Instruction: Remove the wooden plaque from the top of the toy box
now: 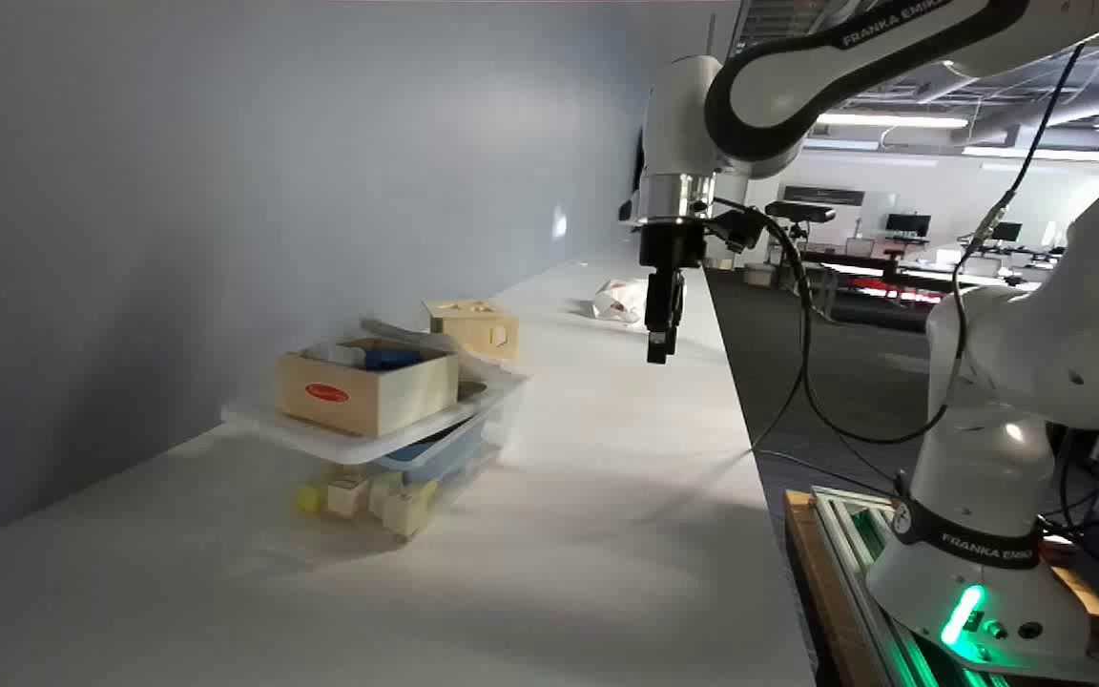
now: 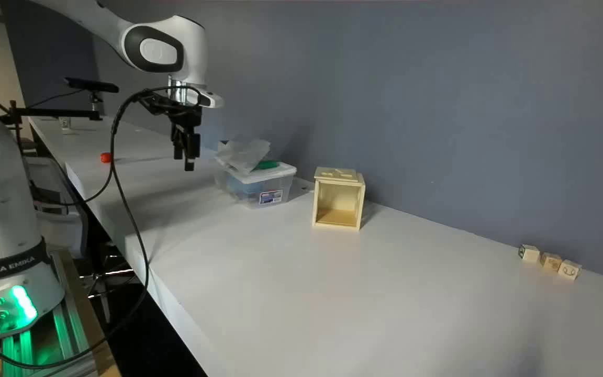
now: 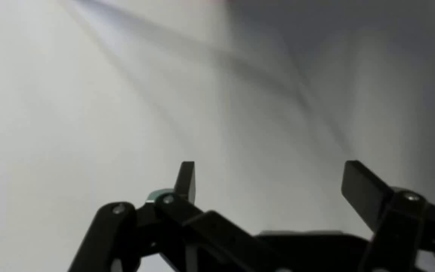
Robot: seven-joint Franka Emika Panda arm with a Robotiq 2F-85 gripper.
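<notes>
Claw [image 3: 270, 170] observed spread wide, suspended above white worktop [image 2: 306, 293]. White-lidded, see-through plastic bin [image 2: 249, 195], visible in both exterior views, carries an open pale wooden tray [image 1: 416, 396] with a red oval mark, seen in an exterior view. Near the bin, flat tan wooden plaque [image 2: 335, 174] lies atop an open-fronted pale wooden box [image 2: 338, 201]. Three small wooden cubes [image 2: 551, 261] rest well apart from the box.

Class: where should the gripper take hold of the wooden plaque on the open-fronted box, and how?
Probably two opposite edges, from above: the wooden plaque lies flat atop the open-fronted box, upper face exposed, and the gripper points down, open. Edge overhang is unclear.
</notes>
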